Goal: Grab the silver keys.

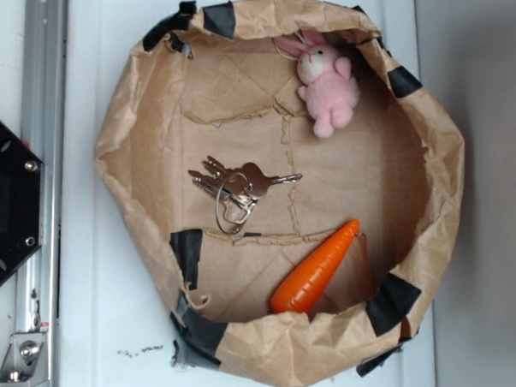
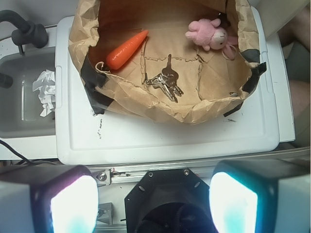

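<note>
The silver keys [image 1: 235,189] lie fanned out on wire rings on the floor of a brown paper basket [image 1: 140,145], left of its middle. In the wrist view the keys [image 2: 166,82] sit near the basket's front wall. My gripper [image 2: 153,201] is open and empty, its two bright pads far apart at the bottom of the wrist view, well short of the basket and above the black robot base. The gripper does not show in the exterior view.
An orange carrot [image 1: 316,267] lies low right in the basket; it also shows in the wrist view [image 2: 127,49]. A pink plush bunny [image 1: 329,83] lies at the top. The basket stands on a white tray [image 2: 160,138]. A black base [image 1: 5,208] and metal rail are at left. Crumpled paper [image 2: 46,90] lies in a side tray.
</note>
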